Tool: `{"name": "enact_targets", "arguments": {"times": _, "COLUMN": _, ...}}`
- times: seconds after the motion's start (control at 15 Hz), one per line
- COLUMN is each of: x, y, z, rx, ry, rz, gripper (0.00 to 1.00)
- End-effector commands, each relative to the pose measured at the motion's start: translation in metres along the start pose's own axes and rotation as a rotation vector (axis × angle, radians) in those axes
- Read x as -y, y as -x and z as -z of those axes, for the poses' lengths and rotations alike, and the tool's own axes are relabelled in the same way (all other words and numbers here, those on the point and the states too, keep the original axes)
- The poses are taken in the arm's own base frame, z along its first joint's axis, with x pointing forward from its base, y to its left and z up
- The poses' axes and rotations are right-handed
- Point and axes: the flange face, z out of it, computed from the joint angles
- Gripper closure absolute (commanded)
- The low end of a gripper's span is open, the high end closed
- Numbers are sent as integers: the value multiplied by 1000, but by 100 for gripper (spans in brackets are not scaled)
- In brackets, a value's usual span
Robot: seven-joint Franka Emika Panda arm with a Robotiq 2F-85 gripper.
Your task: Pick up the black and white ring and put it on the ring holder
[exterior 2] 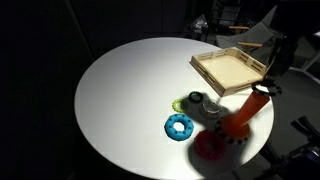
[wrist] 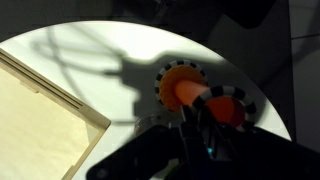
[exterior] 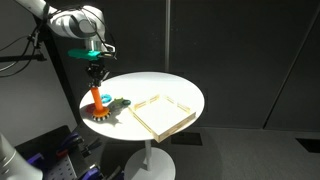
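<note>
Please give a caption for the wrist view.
Gripper over the ring holder, with the black and white ring at its top.

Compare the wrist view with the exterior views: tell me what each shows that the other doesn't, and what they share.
Wrist view only: the clear segments of the black and white ring, right at the orange peg; whether it is around the peg I cannot tell. Exterior views only: the blue ring and green ring lying on the table, and the gripper seen from outside, above the ring holder. Shared: the black and white ring, the ring holder, the wooden tray and the white table.
</note>
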Motion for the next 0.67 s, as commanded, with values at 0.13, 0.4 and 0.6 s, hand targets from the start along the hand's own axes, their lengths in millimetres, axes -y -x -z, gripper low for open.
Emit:
{"name": "enact_targets", "arguments": {"times": 0.13, "x": 0, "y": 14, "z": -11, "rx": -22, "ry": -7, "rz": 25, "gripper": 95}}
{"name": "enact_targets", "arguments": {"times": 0.4, "x": 0, "y": 16, "z": -14, "rx": -38, "ry": -7, "rz": 34, "gripper": 95}}
{"name": "enact_targets", "arguments": {"times": 0.6, "x": 1, "y": 19, "z": -13, "rx": -55, "ry": -6, "rz": 36, "gripper": 95}}
